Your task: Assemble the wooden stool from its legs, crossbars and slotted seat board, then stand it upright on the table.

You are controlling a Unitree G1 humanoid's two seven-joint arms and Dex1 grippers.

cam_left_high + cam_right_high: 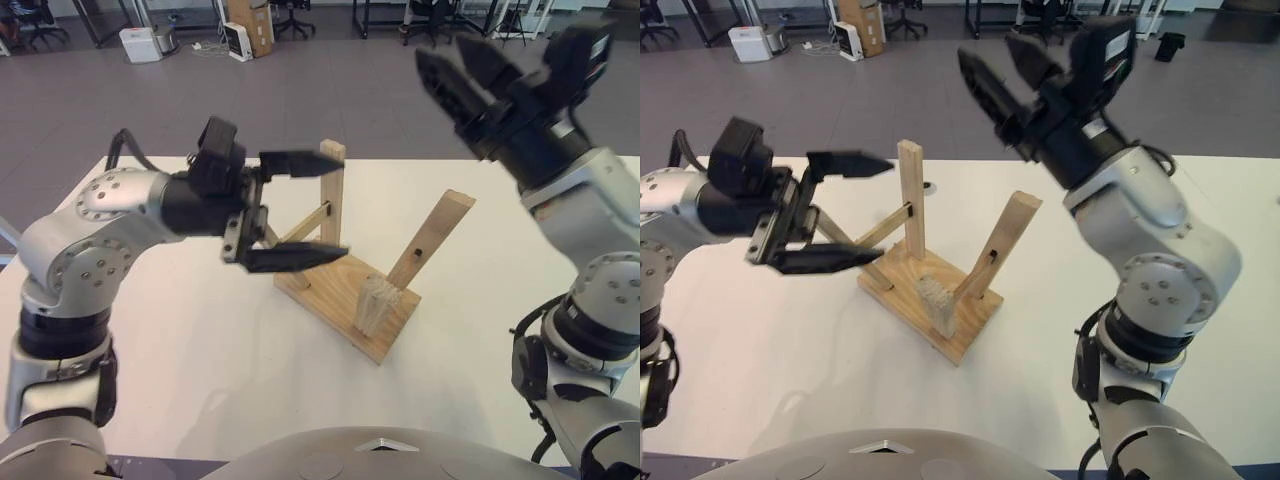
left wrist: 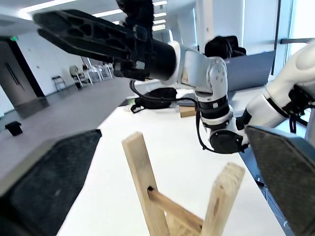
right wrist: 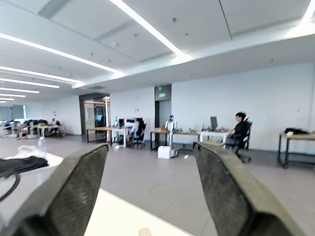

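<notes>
progress: I'm reading this as roughly midway. The stool (image 1: 350, 270) is sitting upside down on the table (image 1: 200, 330), with the seat board (image 1: 330, 300) lying flat and the legs pointing up.
done so far: one leg (image 1: 332, 195) is standing pretty much upright at the board's 11 o'clock corner. A crossbar (image 1: 305, 225) is running from it toward 9 o'clock.
left to do: a second leg (image 1: 432, 240) is leaning off toward 1 o'clock, but it's already seated in the board. A pale stubby piece (image 1: 375, 305) is sitting near the 5 o'clock corner, and I can't tell what it is. Flipping the stool onto its feet isn't done yet.
left gripper (image 1: 338, 203): it's hanging at the stool's 9 o'clock with its fingers spread wide, both well above the board. It's gripping nothing, and I can't tell if it's brushing the wood.
right gripper (image 1: 440, 52): it's hovering high at 1 o'clock, well clear of the stool, fingers apart and carrying nothing.
next, my guess: moving both grippers away from the stool before any flipping.
</notes>
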